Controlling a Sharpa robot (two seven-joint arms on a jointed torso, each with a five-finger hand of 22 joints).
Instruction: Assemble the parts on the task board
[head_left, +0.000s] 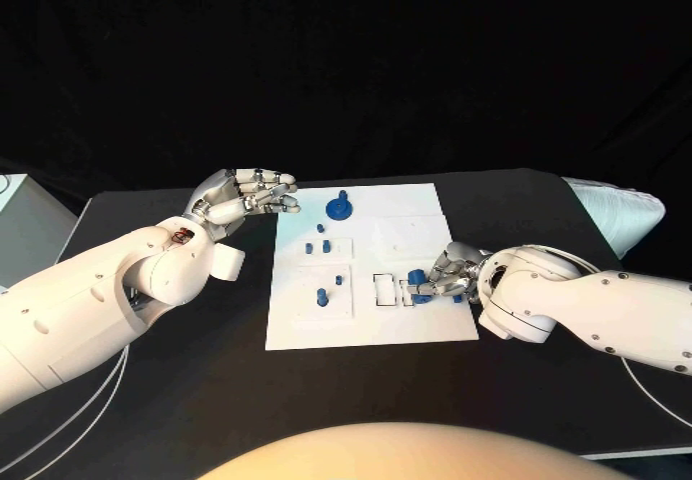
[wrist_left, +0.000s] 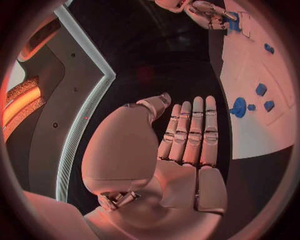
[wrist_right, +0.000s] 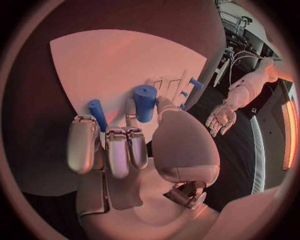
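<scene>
The white task board lies mid-table. My right hand hovers over the board's right side; a blue cylinder stands pinched between its thumb and fingers, and a thinner blue peg stands beside the fingers. Hovering at the board's far left corner, my left hand holds nothing, its fingers stretched out. A round blue part with a knob sits on the board close to that hand. Small blue pieces lie below it, and two blue pegs stand in the left block.
A white box stands at the table's left edge and a white ribbed object at its right edge. Thin cables run over the black table beside both arms near the front.
</scene>
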